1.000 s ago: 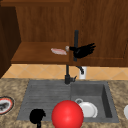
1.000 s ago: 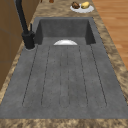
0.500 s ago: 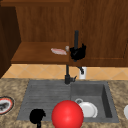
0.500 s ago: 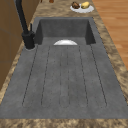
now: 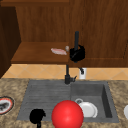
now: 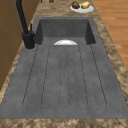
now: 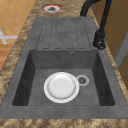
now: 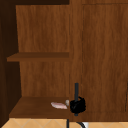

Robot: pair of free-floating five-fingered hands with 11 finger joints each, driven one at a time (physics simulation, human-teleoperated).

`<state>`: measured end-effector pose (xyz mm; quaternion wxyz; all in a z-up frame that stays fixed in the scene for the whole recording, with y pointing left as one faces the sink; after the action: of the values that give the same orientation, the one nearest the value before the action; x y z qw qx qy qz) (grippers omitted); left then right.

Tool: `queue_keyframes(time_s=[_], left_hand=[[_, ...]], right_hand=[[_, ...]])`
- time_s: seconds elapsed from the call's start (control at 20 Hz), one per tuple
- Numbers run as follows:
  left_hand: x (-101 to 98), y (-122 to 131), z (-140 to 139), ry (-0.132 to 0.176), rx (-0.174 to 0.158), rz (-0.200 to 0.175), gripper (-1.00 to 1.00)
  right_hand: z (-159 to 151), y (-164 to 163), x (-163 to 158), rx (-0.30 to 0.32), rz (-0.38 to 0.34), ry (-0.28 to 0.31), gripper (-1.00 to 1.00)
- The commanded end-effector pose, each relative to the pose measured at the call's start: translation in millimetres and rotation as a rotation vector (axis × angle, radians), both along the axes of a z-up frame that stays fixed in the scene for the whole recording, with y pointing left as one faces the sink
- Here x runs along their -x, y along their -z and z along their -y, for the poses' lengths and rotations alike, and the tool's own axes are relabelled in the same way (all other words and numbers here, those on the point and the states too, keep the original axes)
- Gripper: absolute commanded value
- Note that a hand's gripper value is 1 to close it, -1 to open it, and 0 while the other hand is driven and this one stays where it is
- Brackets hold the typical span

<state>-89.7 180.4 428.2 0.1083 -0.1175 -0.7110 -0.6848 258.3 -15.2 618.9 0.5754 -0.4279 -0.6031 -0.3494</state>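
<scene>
Right robot hand (image 5: 77,53) at the cabinet handle (image 5: 76,38)
Its fingers curl round the handle; left robot hand (image 5: 37,115) hovers low, grip unclear.

Wooden wall cabinet (image 8: 100,50), perhaps tiled backsplash (image 5: 37,71), speckled stone counter (image 6: 62,123).

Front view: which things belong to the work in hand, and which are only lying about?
In hand: right hand, curled round the dark vertical cabinet handle; pale pink flat item on the wooden shelf beside it.
Lying about: left hand; red ball; round white plate in the grey sink; black tap.
</scene>
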Motion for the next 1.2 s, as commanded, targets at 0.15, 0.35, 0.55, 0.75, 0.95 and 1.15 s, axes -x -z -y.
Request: queue_keyframes(time_s=[0.15, 0.35, 0.55, 0.75, 0.95, 1.15], left_hand=[[0.0, 0, 0, 0.000, 0.000, 0.000, 0.00], [0.0, 0, 0, 0.000, 0.000, 0.000, 0.00], [0.0, 0, 0, 0.000, 0.000, 0.000, 0.00], [0.0, 0, 0, 0.000, 0.000, 0.000, 0.00], [0.0, 0, 0, 0.000, 0.000, 0.000, 0.00], [0.0, 0, 0, 0.000, 0.000, 0.000, 0.00]], right_hand=[[23, 2, 43, 0.007, 0.008, -0.019, 1.00], [28, 2, 69, 0.006, 0.005, -0.063, 1.00], [33, 1, 94, -0.034, -0.026, -0.075, 1.00], [47, 2, 112, -0.049, -0.020, -0.107, 1.00], [59, 6, 135, -0.042, -0.007, -0.143, 1.00], [71, 6, 157, -0.045, -0.006, -0.180, 1.00]])
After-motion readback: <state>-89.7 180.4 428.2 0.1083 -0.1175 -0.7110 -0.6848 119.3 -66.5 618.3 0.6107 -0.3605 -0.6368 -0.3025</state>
